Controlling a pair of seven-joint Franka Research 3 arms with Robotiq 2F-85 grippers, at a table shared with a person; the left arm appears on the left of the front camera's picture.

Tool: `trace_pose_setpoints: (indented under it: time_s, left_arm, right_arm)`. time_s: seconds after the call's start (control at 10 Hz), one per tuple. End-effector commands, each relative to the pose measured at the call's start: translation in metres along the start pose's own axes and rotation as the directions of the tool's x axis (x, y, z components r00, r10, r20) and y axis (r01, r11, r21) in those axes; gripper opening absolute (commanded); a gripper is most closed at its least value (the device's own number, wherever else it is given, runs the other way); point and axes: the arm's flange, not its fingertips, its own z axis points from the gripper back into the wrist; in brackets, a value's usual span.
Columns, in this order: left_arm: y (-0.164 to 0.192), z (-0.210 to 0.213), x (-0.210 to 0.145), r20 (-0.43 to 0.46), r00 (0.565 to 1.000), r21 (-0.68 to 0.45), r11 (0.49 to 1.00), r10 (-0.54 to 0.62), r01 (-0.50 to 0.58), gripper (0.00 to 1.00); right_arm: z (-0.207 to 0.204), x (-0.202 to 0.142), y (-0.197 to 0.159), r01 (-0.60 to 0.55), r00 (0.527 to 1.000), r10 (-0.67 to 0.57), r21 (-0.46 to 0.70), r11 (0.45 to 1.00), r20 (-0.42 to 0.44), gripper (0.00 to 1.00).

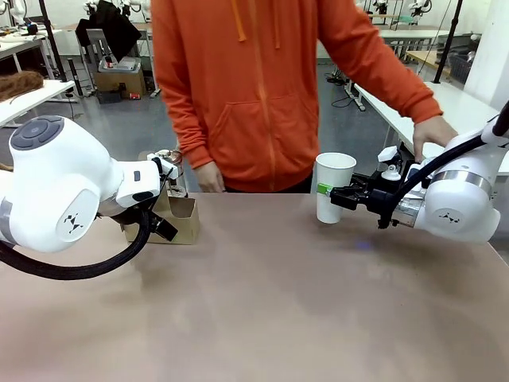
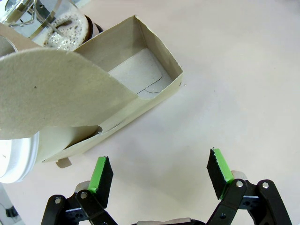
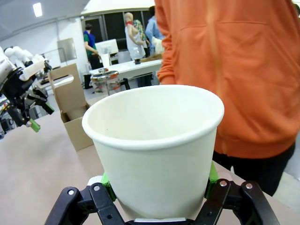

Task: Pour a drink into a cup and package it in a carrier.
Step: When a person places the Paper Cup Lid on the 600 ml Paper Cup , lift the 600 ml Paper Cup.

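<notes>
Two grippers are at work, and they stand differently: the right gripper [image 3: 159, 190] is clamped on the cup [image 3: 157, 154], its green pads pressed to opposite sides of the lower wall, while the left gripper [image 2: 159, 164] hangs with jaws wide and nothing between them, just beside the carrier [image 2: 136, 112] on its open-pocket side. The cup [image 1: 335, 187] is upright, well apart from the carrier [image 1: 181, 219] and off to its right, at the far edge of the table [image 1: 278, 310]. Its inside looks bare and dry, so it should be very light; thin paper like this will dent under a hard squeeze, and the rolled rim is likely its stiffest part, so a gentle hold low on the wall seems sound. The carrier is soft cardboard and would probably slide if nudged. Behind it stands a glass jar [image 2: 61, 23]. The tabletop is smooth, matt and brownish. Beyond the carrier a person in an orange hoodie [image 1: 262, 95] stands, one hand [image 1: 433, 131] on a white bench; the room is a workshop with more benches.
</notes>
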Motion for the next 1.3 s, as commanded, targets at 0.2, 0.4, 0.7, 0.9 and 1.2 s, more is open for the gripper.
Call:
trace_pose_setpoints:
  time_s: [0.2, 0.4, 0.7, 0.9, 1.2]
  left_arm:
    - [-0.0001, 0.0004, 0.0000, 0.001, 1.000, -0.001, 1.000, 0.000, 0.000, 1.00]
    - [-0.0001, 0.0004, 0.0000, 0.001, 1.000, -0.001, 1.000, 0.000, 0.000, 1.00]
    - [-0.0001, 0.0004, 0.0000, 0.001, 1.000, -0.001, 1.000, 0.000, 0.000, 1.00]
    - [-0.0001, 0.0004, 0.0000, 0.001, 1.000, -0.001, 1.000, 0.000, 0.000, 1.00]
    - [-0.0001, 0.0004, 0.0000, 0.001, 1.000, -0.001, 1.000, 0.000, 0.000, 1.00]
  right_arm:
    - [-0.0024, 0.0041, 0.0007, -0.005, 1.000, 0.005, 0.003, 1.000, 0.009, 0.80]
    - [-0.0024, 0.0041, 0.0007, -0.005, 1.000, 0.005, 0.003, 1.000, 0.009, 0.80]
    - [-0.0024, 0.0041, 0.0007, -0.005, 1.000, 0.005, 0.003, 1.000, 0.009, 0.80]
    - [-0.0024, 0.0041, 0.0007, -0.005, 1.000, 0.005, 0.003, 1.000, 0.009, 0.80]
    - [-0.0024, 0.0041, 0.0007, -0.005, 1.000, 0.005, 0.003, 1.000, 0.009, 0.80]
